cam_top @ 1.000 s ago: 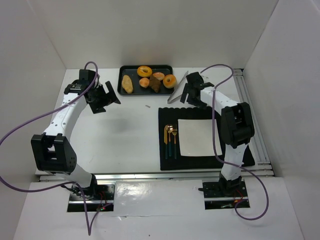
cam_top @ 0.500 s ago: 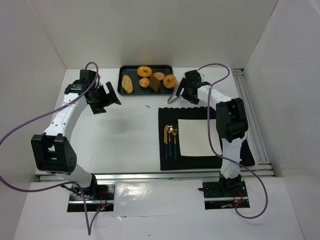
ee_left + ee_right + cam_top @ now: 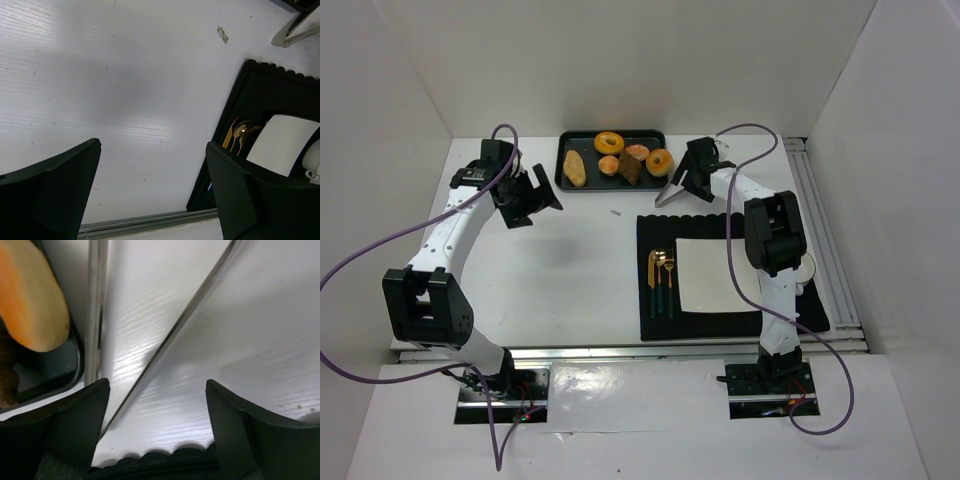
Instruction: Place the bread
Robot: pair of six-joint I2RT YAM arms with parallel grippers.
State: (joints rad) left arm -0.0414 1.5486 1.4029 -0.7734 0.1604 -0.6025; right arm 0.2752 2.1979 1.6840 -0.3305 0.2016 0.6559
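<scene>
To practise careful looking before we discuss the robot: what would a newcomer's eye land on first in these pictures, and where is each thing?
The orange-brown breads on the black tray at the far middle stand out most against all the white. Next comes the black placemat at the right, bearing a flat white square and gold cutlery. Between tray and mat, the open right gripper hovers over metal tongs.

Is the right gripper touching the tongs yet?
Cannot tell. The right wrist view shows the right gripper open astride the tongs, but a finger hides where they would meet; the top view is too small.
</scene>
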